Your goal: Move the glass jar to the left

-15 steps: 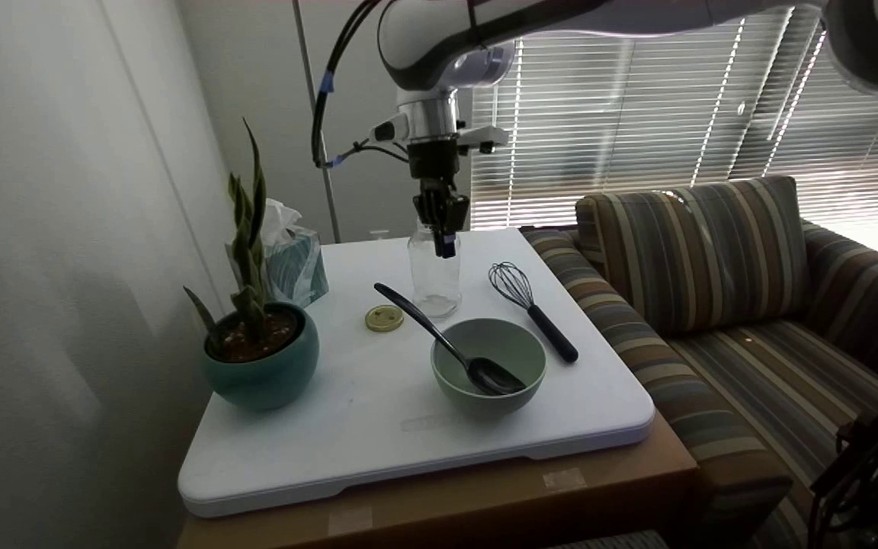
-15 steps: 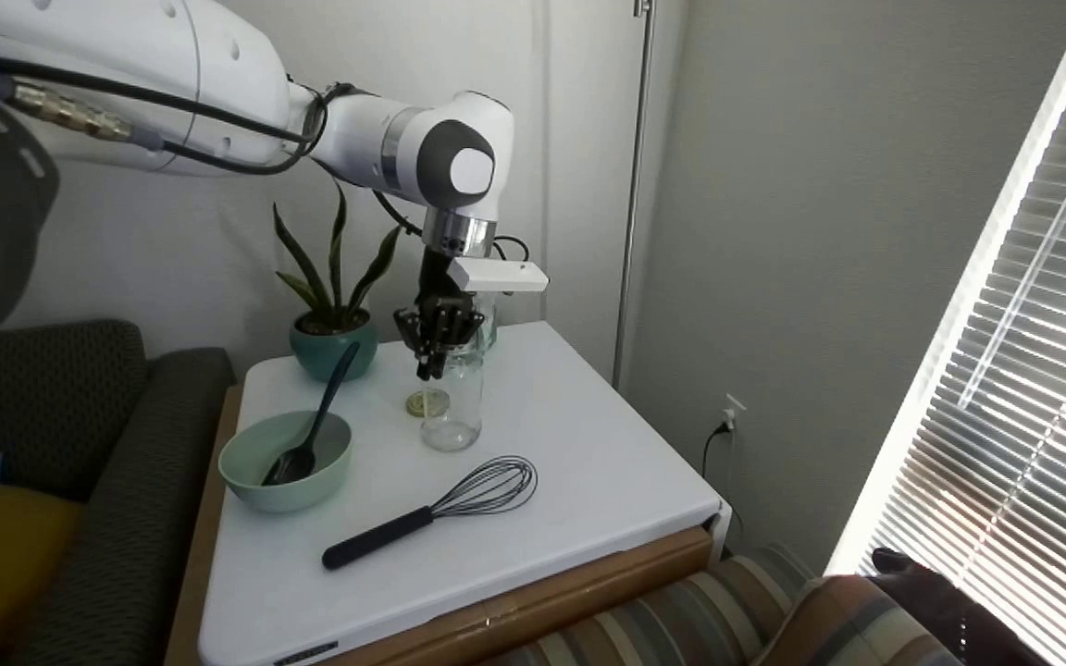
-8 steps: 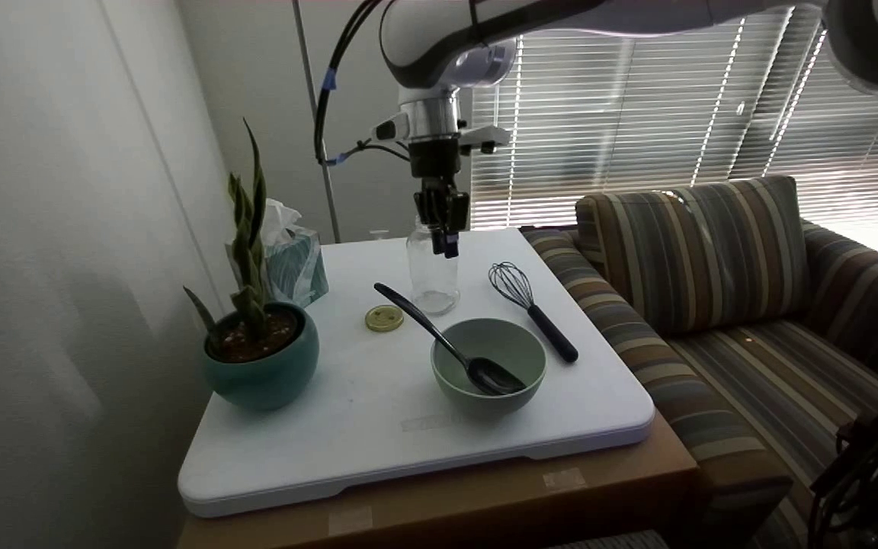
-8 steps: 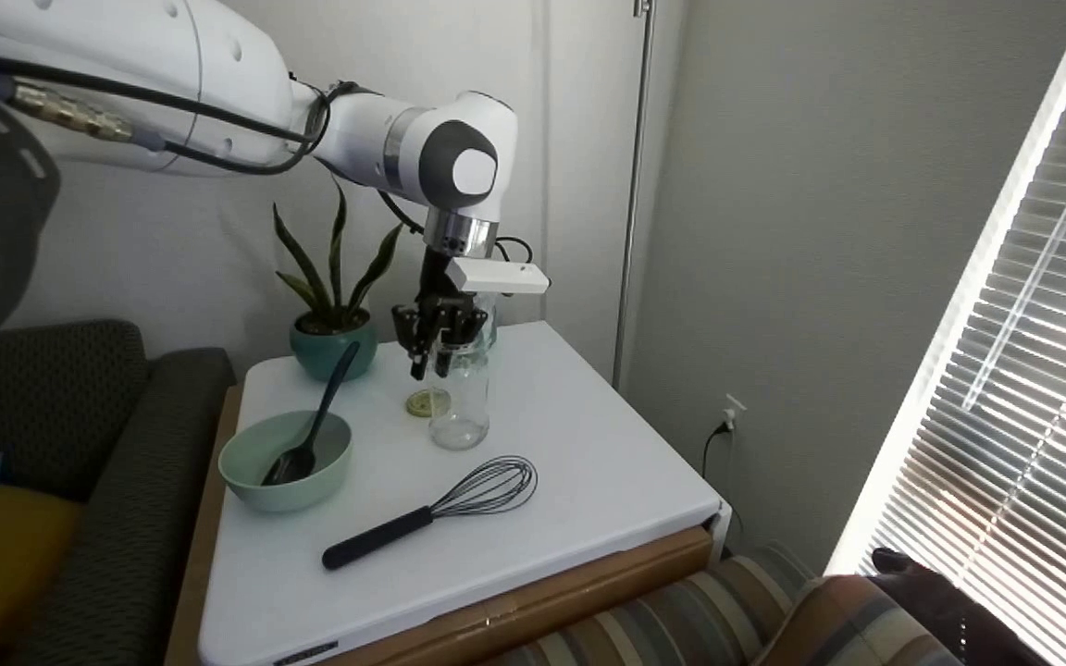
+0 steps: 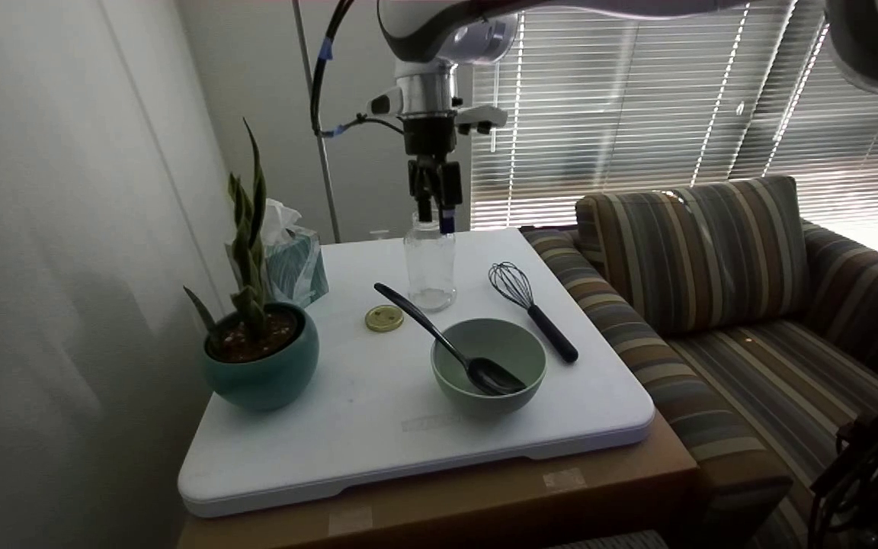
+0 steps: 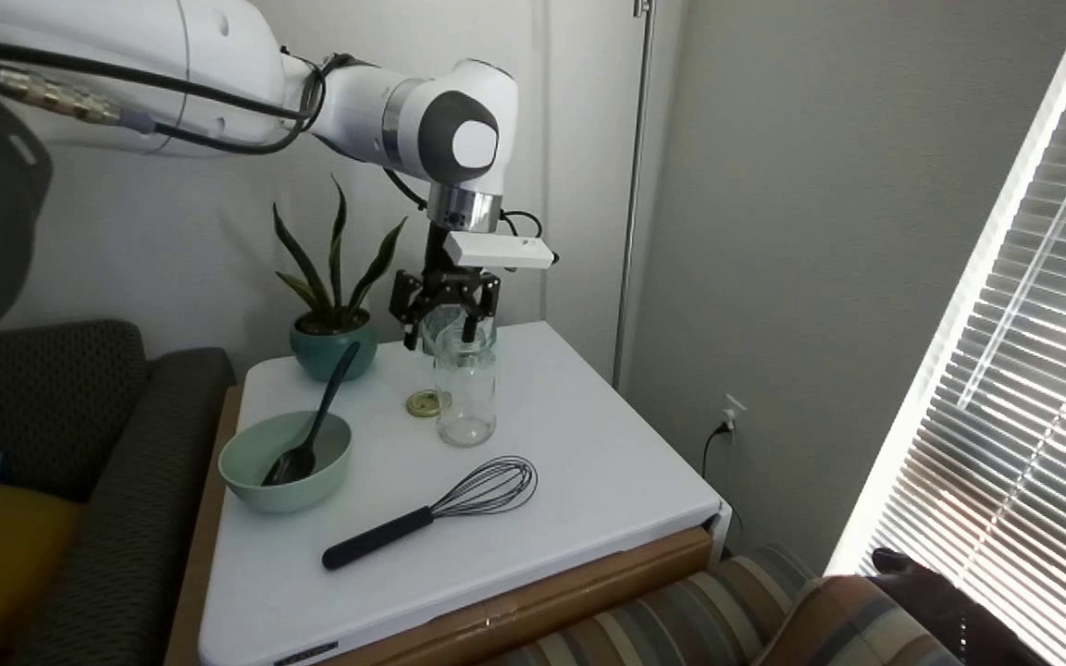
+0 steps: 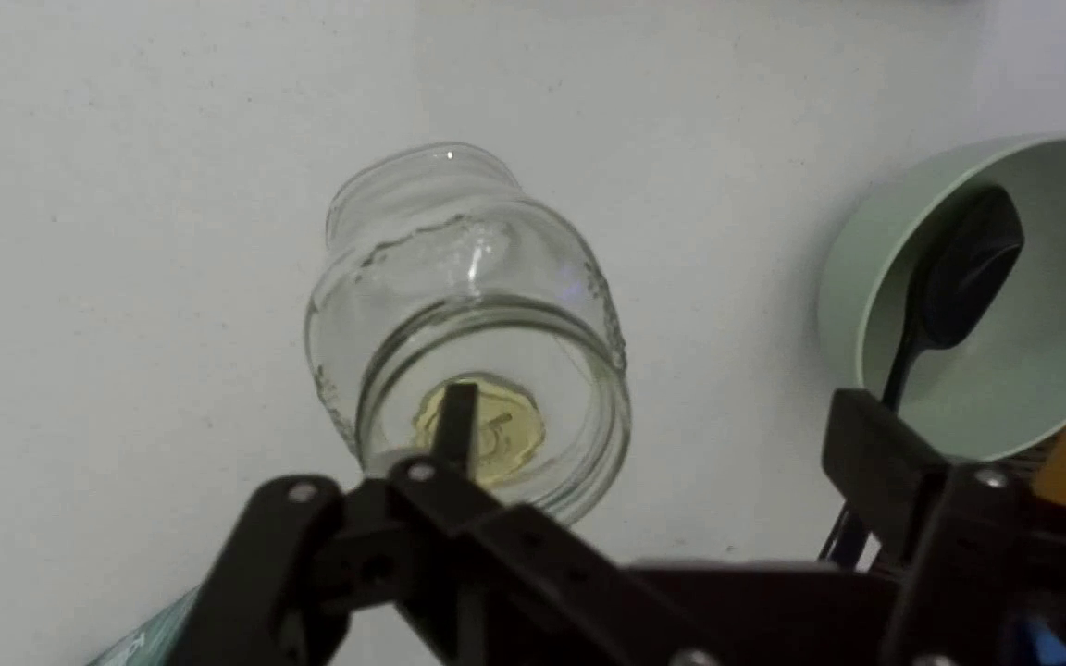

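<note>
White tabletop (image 5: 309, 450) against a pale wall (image 5: 81, 267). Nearest, in an exterior view: green bowl (image 5: 473, 406), black spoon (image 5: 485, 376) resting in it; potted plant (image 5: 260, 370) by the wall. Beyond: whisk (image 5: 539, 318), gold lid (image 5: 384, 319). Farther: glass jar (image 5: 431, 263), uncapped, upright on the tabletop past the bowl. End effector (image 6: 440, 338) hangs above it. In the wrist view its fingers (image 7: 456, 421) stand wide apart, nothing held; one is at the jar's mouth (inside or just over, cannot tell), the other well outside. Step, as judged: release, jar set down; whether far enough left, cannot tell. Next move likely calls for lifting straight up until that finger clears the rim; going sideways early could tip the jar. Farthest: window blinds (image 5: 591, 130).
</note>
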`<action>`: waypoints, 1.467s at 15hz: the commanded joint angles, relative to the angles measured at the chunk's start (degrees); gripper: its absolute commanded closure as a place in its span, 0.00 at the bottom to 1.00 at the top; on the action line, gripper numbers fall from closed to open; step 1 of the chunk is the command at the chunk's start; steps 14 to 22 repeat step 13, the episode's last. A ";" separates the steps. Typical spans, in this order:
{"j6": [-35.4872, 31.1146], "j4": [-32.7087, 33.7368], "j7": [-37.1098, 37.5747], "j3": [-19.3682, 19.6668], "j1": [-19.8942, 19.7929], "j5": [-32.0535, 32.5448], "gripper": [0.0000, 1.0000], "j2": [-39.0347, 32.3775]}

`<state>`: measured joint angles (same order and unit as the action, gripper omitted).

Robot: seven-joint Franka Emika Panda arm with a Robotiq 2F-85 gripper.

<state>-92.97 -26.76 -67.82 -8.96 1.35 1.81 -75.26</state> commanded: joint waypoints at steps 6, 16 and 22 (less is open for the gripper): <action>-3.47 6.39 12.90 0.04 0.75 -1.32 0.00 1.32; -2.61 6.27 12.89 0.13 1.09 -1.02 0.00 1.17; -2.61 6.27 12.89 0.13 1.09 -1.02 0.00 1.17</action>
